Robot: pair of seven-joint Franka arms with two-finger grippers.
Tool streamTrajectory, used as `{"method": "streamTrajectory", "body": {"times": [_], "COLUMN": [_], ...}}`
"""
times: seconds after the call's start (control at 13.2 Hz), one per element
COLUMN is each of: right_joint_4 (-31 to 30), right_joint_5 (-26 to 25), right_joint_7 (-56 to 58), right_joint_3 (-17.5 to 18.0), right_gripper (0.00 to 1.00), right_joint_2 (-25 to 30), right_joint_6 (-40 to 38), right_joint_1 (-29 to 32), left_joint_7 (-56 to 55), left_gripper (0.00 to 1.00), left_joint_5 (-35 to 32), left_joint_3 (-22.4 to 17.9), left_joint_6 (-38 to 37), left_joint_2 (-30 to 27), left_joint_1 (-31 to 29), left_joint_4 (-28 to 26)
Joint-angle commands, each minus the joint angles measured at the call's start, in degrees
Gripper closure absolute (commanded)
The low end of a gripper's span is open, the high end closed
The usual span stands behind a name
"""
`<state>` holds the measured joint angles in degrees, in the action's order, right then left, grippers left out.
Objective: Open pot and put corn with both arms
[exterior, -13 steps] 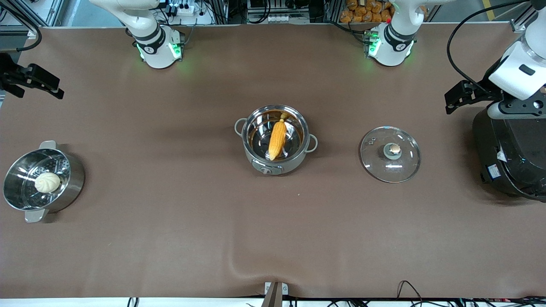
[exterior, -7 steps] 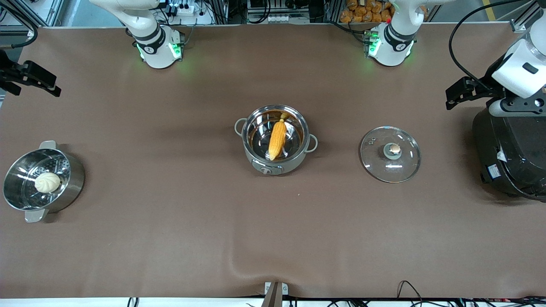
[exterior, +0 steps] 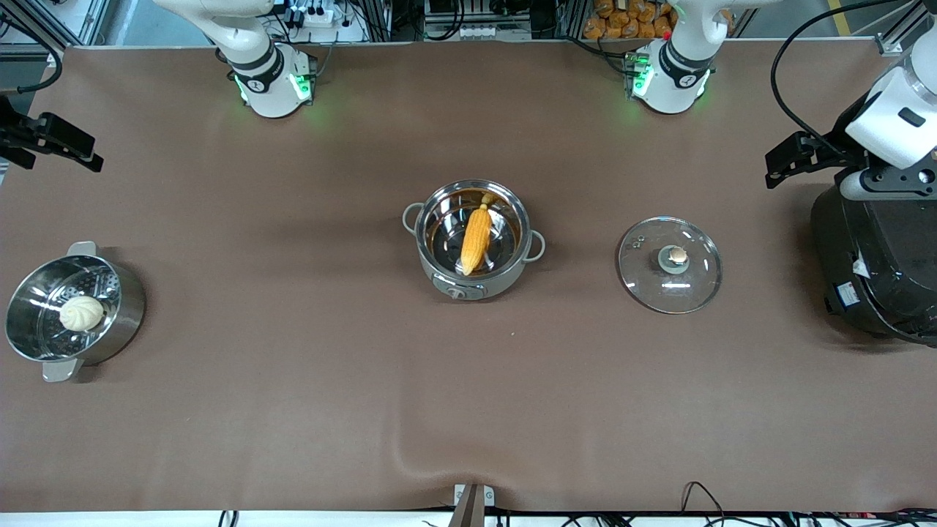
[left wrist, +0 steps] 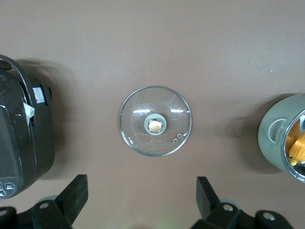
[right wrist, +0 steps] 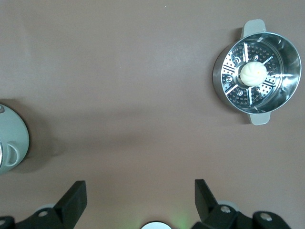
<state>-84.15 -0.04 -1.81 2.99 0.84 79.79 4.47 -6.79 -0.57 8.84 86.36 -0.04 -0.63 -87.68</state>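
Note:
The steel pot [exterior: 484,285] stands uncovered at the table's middle with the yellow-orange corn [exterior: 476,238] lying in it. Its glass lid [exterior: 670,263] lies flat on the table beside it, toward the left arm's end. My left gripper [exterior: 787,165] is open and empty, up in the air by the black rice cooker. The left wrist view shows its open gripper [left wrist: 142,193], the lid [left wrist: 155,120] and the pot's edge [left wrist: 279,138]. My right gripper [exterior: 77,148] is open and empty, high over the right arm's end; in the right wrist view [right wrist: 140,195] nothing lies between the fingers.
A steel steamer pot [exterior: 124,307] with a pale bun [exterior: 81,313] stands near the right arm's end, also in the right wrist view [right wrist: 281,90]. A big black rice cooker [exterior: 875,263] stands at the left arm's end.
Both grippers have stayed about where they were. The pot, corn and lid have not moved.

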Motion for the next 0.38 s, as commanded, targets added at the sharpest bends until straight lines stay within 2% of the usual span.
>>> {"method": "streamTrajectory", "body": {"times": [0.0, 0.3], "right_joint_4": [3.11, 2.76], "right_joint_5": [1.27, 1.18], "right_joint_7": [0.67, 0.67], "right_joint_3": [0.88, 0.88], "right_gripper": [0.00, 0.00], "right_joint_2": [-1.72, -1.72], "right_joint_6": [-1.74, -1.74], "right_joint_1": [1.33, 1.24], "left_joint_7": [0.72, 1.07], "left_gripper": [0.00, 0.00], "left_joint_5": [0.48, 0.39], "left_joint_3": [-0.32, -0.32], "left_joint_6": [-0.84, -0.84], "left_joint_2": [-1.10, -1.19], "left_joint_1": [-0.24, -0.24], "left_joint_4": [-0.39, -0.30]}}
